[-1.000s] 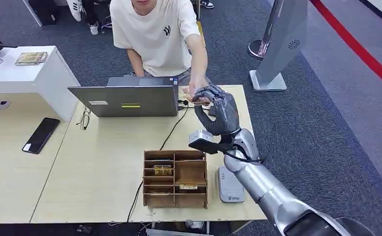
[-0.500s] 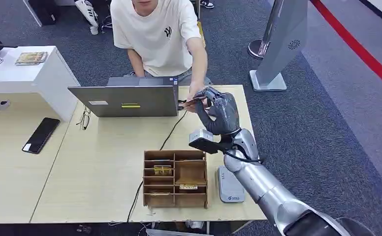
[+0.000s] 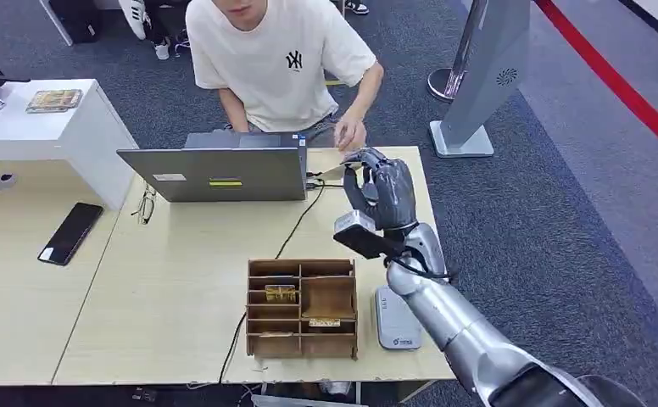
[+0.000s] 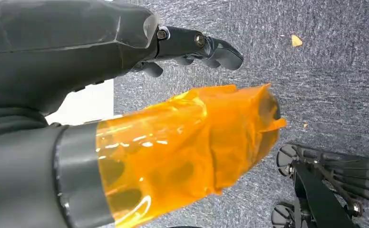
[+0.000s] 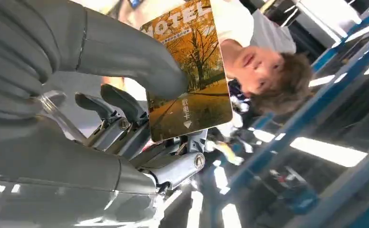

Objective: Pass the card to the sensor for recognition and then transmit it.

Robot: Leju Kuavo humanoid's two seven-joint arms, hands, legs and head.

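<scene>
Orange-printed card (image 5: pixel 187 71) sat pinched between thumb and fingers of right hand (image 3: pixel 382 193), raised over the desk's far edge near the person's hand (image 3: pixel 350 133). Thin pinch; could slip before anyone takes it. Left hand (image 4: pixel 192 45) fingers extended, empty.

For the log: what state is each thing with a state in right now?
Card: held up in the right hand, printed face to the wrist camera.
Left hand: holds nothing, hanging over the carpet.
Laptop: open, lid back toward the robot.
Organizer: open compartments, cards in two of them.
Phone: lying flat, screen dark.
Person's hand: off the card.
</scene>
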